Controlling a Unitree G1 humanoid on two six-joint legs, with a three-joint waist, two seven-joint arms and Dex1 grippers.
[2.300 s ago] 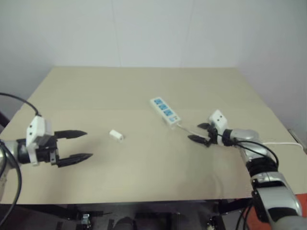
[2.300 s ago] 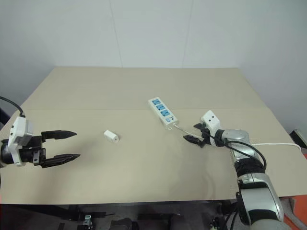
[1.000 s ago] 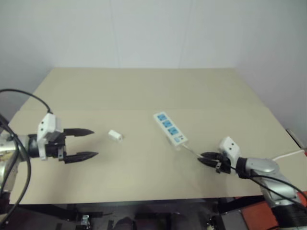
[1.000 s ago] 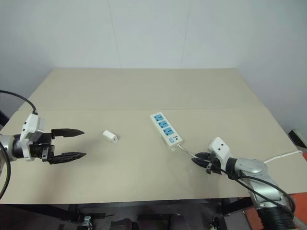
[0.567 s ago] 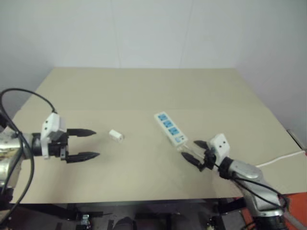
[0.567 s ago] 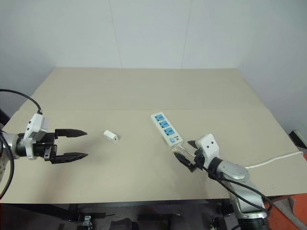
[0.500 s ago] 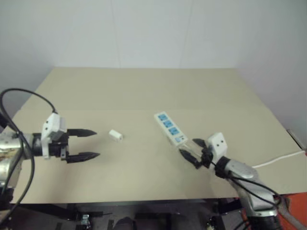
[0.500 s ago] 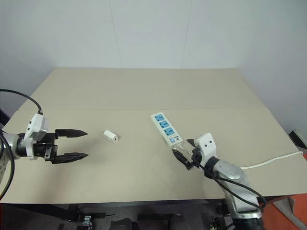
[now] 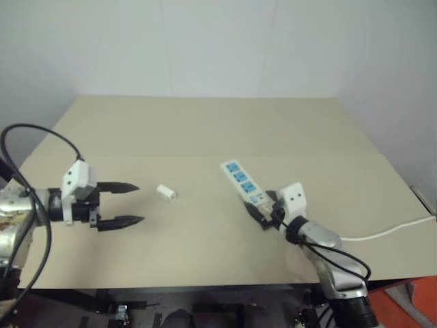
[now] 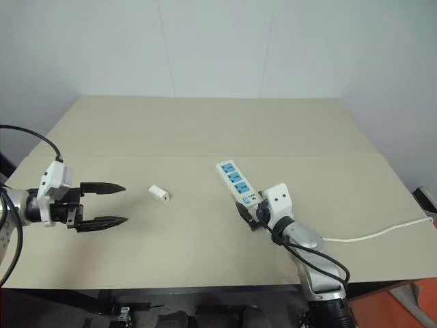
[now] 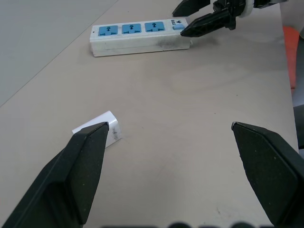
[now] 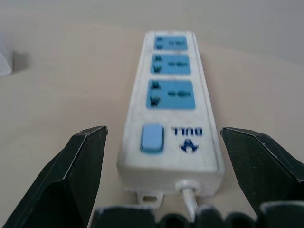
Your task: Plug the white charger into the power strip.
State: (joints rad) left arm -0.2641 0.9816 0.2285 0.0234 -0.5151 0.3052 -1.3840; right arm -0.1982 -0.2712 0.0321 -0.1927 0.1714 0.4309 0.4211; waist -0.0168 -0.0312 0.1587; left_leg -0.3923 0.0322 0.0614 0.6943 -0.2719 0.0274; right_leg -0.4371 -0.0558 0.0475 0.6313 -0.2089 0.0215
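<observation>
Your right gripper [image 10: 250,211] has swung in from the cord side to the power strip's [image 10: 235,182] switch end, and its jaws still stand wide apart, one finger either side of that end. You look set to pin or square the strip so it cannot slide when a plug goes in, though whether a finger already touches it is hard to tell. The strip itself has been dragged nearer to you since the earliest picture. Your left gripper [image 9: 121,203] hovers apart and empty, aimed at the white charger [image 9: 165,193], which lies loose on the worktop [image 9: 205,126], well apart from the strip.
</observation>
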